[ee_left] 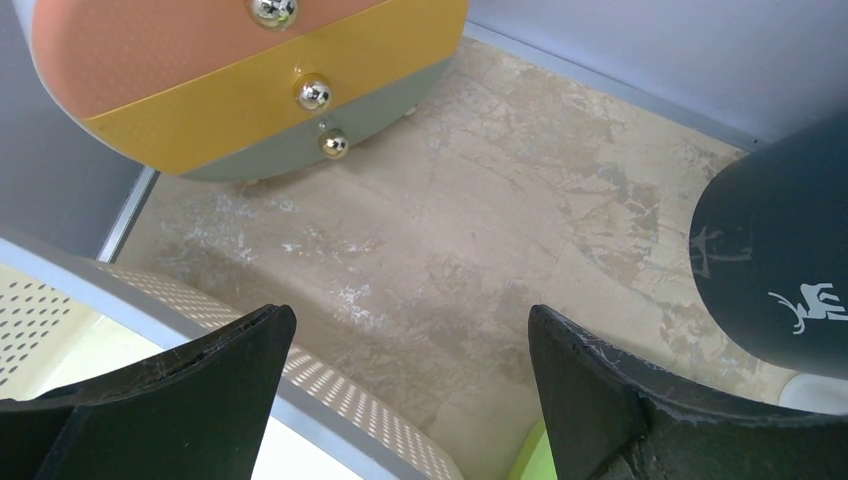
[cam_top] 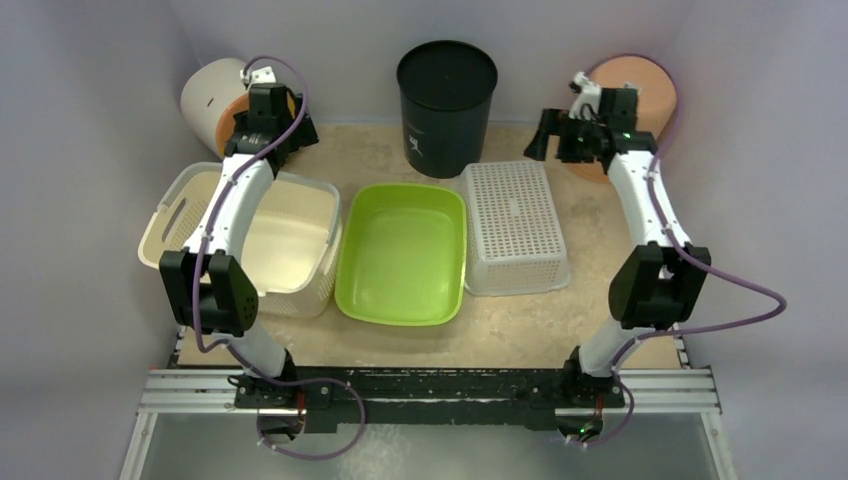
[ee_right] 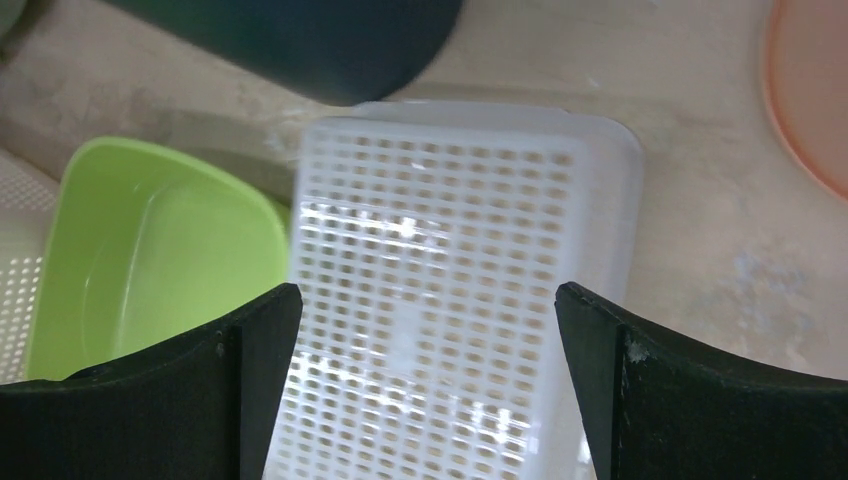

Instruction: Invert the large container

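The large container, a cream-beige basket with cut-out handles, stands upright and open at the left of the table. Its far rim shows in the left wrist view. My left gripper hovers over that far rim, open and empty, jaws wide apart, touching nothing. My right gripper is open and empty above the far end of the white perforated basket, jaws wide apart. A sliver of the container shows at the left edge of the right wrist view.
A lime-green tub sits right of the container, with the white perforated basket upside down beside it. A black bucket stands at the back centre. Round drums lie at back left and back right.
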Action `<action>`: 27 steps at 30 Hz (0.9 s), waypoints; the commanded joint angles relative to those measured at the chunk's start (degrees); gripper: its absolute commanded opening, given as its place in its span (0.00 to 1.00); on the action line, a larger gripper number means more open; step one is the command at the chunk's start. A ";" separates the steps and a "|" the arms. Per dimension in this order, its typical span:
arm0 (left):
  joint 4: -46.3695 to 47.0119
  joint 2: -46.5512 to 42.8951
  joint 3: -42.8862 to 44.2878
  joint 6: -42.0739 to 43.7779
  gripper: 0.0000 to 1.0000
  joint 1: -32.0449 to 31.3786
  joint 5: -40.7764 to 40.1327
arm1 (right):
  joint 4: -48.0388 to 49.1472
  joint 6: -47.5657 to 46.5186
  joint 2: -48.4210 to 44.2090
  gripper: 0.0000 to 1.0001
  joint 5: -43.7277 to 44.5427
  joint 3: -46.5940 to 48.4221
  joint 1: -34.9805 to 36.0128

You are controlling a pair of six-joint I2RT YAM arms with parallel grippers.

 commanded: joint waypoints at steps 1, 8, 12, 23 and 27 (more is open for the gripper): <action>1.44 -4.10 -0.07 -0.93 0.88 -0.39 -0.42 | -10.52 -3.55 -2.30 1.00 15.28 9.28 10.31; 1.44 -5.03 -0.20 -1.28 0.89 -0.34 -0.38 | -16.68 -3.81 -4.55 1.00 34.05 12.43 21.32; 1.51 -5.40 -0.14 -1.43 0.89 -0.34 -0.28 | -16.27 0.82 -8.01 1.00 33.87 8.13 21.97; 1.17 -5.64 0.22 -1.23 0.89 -0.34 0.04 | -7.72 4.16 -16.90 0.94 27.34 -4.29 22.07; 1.79 -6.19 -1.13 -1.79 0.89 -0.30 0.28 | -6.71 3.19 -16.22 0.85 25.51 -5.60 24.50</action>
